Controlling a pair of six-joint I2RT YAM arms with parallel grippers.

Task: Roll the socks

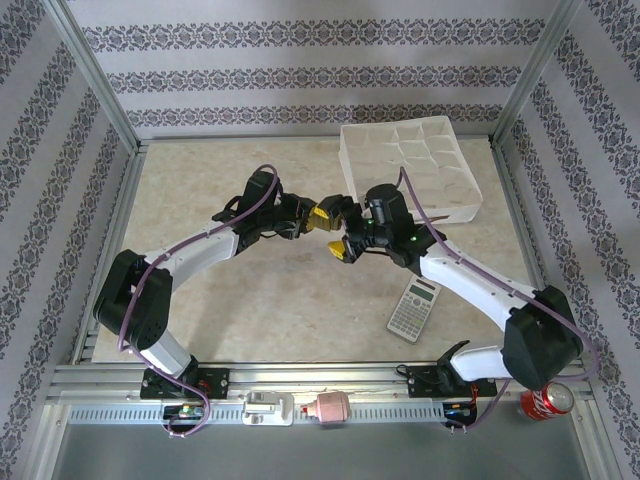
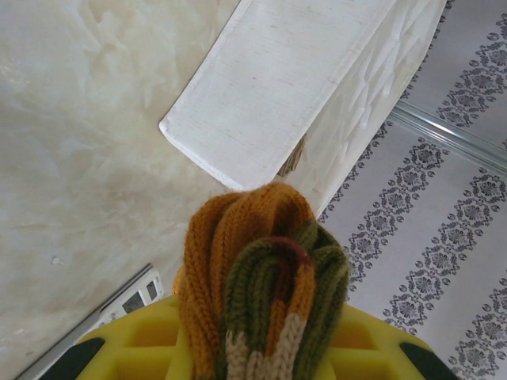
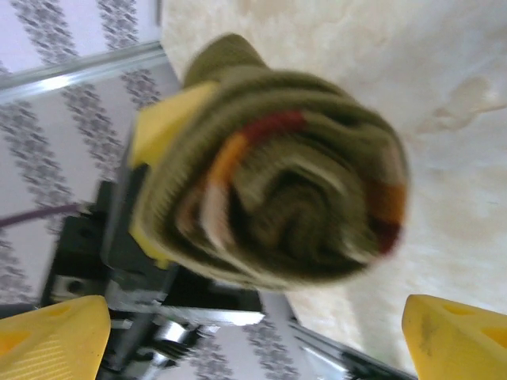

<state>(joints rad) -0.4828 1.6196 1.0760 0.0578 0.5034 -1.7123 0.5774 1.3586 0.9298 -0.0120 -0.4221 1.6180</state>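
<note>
I am working over a pale marbled table [image 1: 200,200], and most of its middle is lying open between my two arms in the overhead view. A white divided tray [image 1: 352,165] is sitting toward the far right, its compartments showing only their white floors. From my left wrist camera its right side is running out of the picture.

My left gripper [image 1: 318,216] is clamping the socks [image 2: 257,285] between its yellow fingers, holding them in the air over the middle of the table, near the tray's front left corner. From overhead the bundle is almost wholly covered by the two grippers. From my right wrist it is showing end-on as a tight olive coil with orange, red and cream bands, though that picture is blurring. I am seeing tan stitches in the fold, possibly the second sock, but I cannot tell for sure.

My right gripper [image 3: 253,348] is facing the roll with its jaws spread wide, its yellow tips standing far apart and touching nothing.

A calculator [image 1: 414,308] is lying near my right arm, and a red can [image 1: 545,400] is standing beside that arm's base.
</note>
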